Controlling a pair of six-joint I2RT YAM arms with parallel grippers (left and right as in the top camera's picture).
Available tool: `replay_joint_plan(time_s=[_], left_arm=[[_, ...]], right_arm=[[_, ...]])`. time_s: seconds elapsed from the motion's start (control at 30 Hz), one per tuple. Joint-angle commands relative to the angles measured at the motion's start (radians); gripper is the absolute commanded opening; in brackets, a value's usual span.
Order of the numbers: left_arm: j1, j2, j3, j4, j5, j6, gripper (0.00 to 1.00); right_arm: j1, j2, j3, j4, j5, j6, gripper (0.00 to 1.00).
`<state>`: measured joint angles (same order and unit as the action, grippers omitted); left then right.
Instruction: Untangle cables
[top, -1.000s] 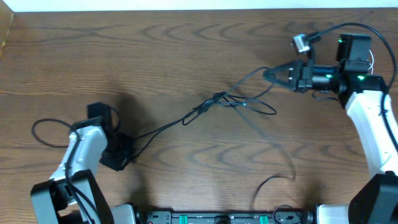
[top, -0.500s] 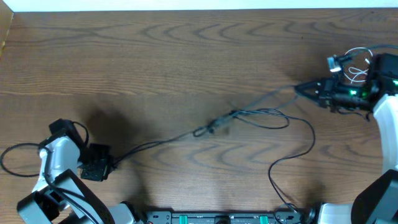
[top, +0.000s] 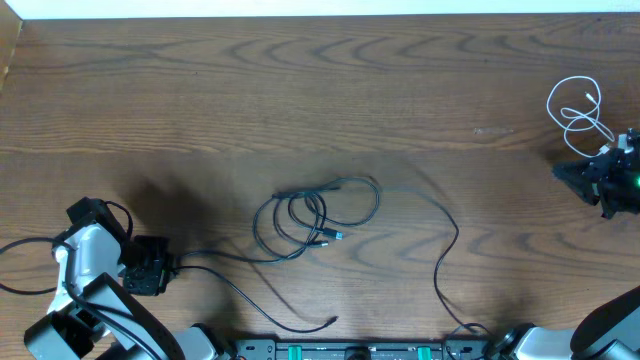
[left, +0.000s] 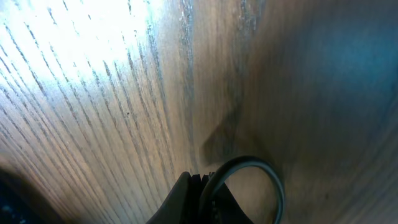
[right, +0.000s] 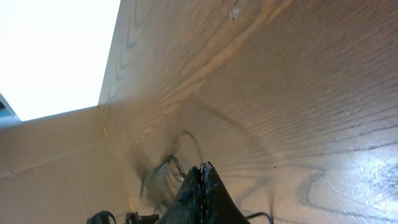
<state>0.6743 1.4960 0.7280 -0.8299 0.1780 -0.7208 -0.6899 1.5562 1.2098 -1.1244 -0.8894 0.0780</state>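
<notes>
Clenched on a black cable (top: 190, 260), the left gripper (top: 165, 270) sits low over the table (top: 300, 90) at about 8 o'clock in the overhead view, with its fingers pointing almost straight down. The left wrist view shows the fingertips pressed together and a short loop of that cable (left: 277, 183) arching out beside them. The left arm (top: 85, 255) is folded back close to its base, with the white link angled up from the near edge.

From the closed fingers, the cable trails toward 3 o'clock. A loose end (top: 330, 322) lies near the front edge at about 6 o'clock.

At the middle of the table lies a coiled black cable (top: 315, 215), with several loops overlapping. I cannot tell whether it is the same cord as the one held. A thin black cable (top: 456, 235) leaves the coil's 2 o'clock side, bends, and runs down to the near edge at about 5 o'clock.

Farther out, at 3 o'clock, the right gripper (top: 562, 171) points toward 9 o'clock. Its jaws are pressed together, and the right wrist view shows nothing between them (right: 203, 168). Most of that arm lies outside the overhead picture.

Just beyond the right gripper, at about 2 o'clock, the white cable (top: 578, 110) lies in small loops. Whether it touches the gripper body is unclear.
</notes>
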Motion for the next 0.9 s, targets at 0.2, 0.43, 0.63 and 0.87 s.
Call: replay_joint_plan(time_s=[0.2,0.43,0.63,0.87], left_arm=[[-0.029,0.0,0.002,0.039,0.183,0.235,0.23],[-0.11,0.0,0.073,0.032,0.26,0.338,0.73],[-0.22,0.0,0.213,-0.069,0.259,0.357,0.82],[-0.386,0.0,0.331,-0.119,0.259,0.389,0.99]], right_arm=[[0.143,-0.023,0.013,-0.039,-0.002,-0.135,0.06],[0.303,-0.023,0.013,-0.011,0.08,-0.151,0.24],[0.415,-0.023,0.013,-0.009,0.191,-0.151,0.3],[0.572,-0.023,0.013,0.01,0.301,-0.15,0.54]])
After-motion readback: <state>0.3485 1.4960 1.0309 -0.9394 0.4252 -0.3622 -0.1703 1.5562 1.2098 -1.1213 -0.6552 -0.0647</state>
